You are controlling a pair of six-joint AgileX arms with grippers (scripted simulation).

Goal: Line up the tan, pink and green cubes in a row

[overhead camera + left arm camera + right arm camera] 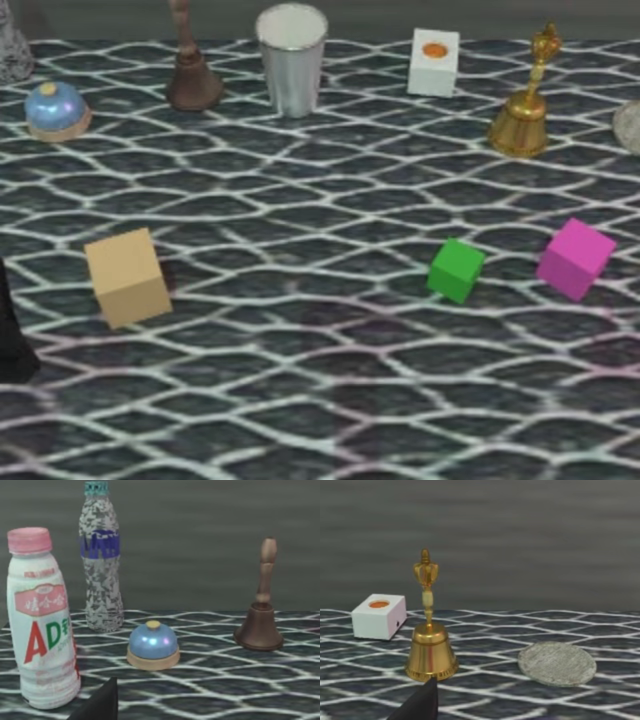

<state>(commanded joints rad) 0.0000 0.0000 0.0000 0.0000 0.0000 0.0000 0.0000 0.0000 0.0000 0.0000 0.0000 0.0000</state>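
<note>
From above, the tan cube [128,277] sits toward the table's left side, while the green cube [456,270] and the pink cube [575,258] lie near each other on the right, apart and not touching; the three are not in one row. Along the far edge stand a blue call bell [56,109], a brown hand bell [193,70], a metal cup [292,57], a white block with an orange dot [434,61] and a gold bell [526,100]. My left arm shows only as a dark shape at the left edge. My left wrist camera looks at a milk bottle [42,620], a water bottle [102,560], the call bell and the brown bell, with none of the cubes; one dark fingertip [100,702] pokes in, so I cannot tell how my left gripper stands. My right wrist camera sees the gold bell, the white block and a flat grey stone [557,663]; again only one fingertip [420,702], state unknown.
</note>
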